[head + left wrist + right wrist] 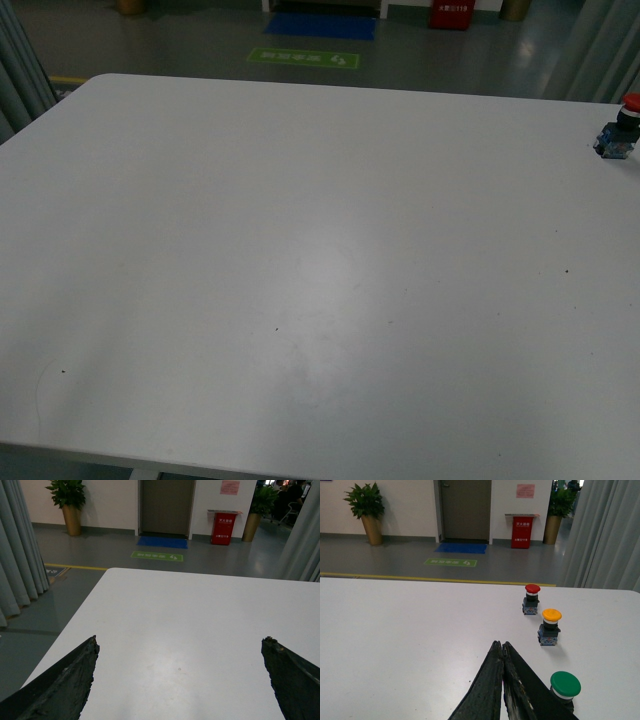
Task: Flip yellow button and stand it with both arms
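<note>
On the white bench (395,630), toward its right side, the yellow button (550,626) stands cap-up between a red button (531,599) and a green button (564,687), apart from both. Nothing holds it, so flipping and standing it seem wholly ahead. The right tool (502,650) is clenched empty, pointing short of the row; the left tool (180,647) is spread wide over bare bench. No containers appear on the bench.

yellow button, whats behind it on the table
In the right wrist view, a red button stands upright on the white table just beyond the yellow button, apart from it. Nothing between them is hidden.
</note>
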